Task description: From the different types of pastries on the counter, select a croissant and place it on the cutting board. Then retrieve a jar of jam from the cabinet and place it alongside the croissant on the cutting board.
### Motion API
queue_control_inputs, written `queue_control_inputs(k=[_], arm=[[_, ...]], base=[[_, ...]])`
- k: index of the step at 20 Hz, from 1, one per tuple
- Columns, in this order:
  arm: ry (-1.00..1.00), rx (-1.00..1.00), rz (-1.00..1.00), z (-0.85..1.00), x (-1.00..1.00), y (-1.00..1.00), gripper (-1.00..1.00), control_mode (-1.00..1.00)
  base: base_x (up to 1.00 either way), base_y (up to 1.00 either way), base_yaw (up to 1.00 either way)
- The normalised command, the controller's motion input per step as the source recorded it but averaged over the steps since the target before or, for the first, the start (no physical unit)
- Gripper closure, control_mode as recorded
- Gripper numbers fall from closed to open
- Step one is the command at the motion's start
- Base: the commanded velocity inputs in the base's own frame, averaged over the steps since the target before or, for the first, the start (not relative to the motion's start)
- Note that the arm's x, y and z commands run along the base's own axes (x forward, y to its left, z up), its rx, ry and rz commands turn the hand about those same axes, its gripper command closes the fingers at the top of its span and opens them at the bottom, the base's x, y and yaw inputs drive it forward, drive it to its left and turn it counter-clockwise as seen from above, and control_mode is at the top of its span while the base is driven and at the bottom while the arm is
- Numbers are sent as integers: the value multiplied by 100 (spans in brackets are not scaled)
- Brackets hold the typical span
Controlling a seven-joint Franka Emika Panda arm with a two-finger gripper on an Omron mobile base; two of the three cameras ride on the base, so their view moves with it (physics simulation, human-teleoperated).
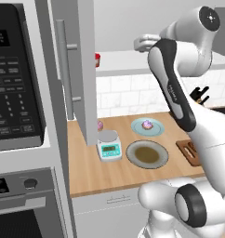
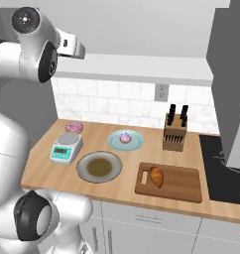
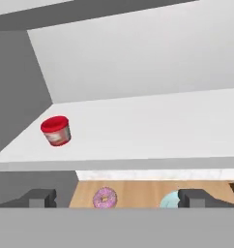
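Gripper (image 3: 117, 197) wide open and empty, perhaps level with the white shelf (image 3: 153, 131), red jar of jam (image 3: 56, 131) well apart.

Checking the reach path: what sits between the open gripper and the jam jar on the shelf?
Nothing: in the hand view, bare white shelf separates the gripper from the jam jar.

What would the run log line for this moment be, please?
stage: fetch jam | croissant: on cutting board | jar of jam: on cabinet shelf | gripper: open, empty, facing shelf
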Motion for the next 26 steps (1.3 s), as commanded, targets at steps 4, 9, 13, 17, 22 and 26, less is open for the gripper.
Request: queue_control_inputs(k=[4,9,13,17,22,26], arm=[[-1,0,8,-9,3,0,-100,-100],[-28,-7,12,-43,0,4,-100,-100],[-44,-1,13,-75,2,0,-100,-100],[-16,0,6,-16,32,11,-100,-100],[0,-1,1,0,58,29,-100,-100],[1,-3,0,0,55,33,-100,-100]], base=[[0,0,0],[0,0,0],[0,0,0],[0,0,0],[0,0,0],[0,0,0]])
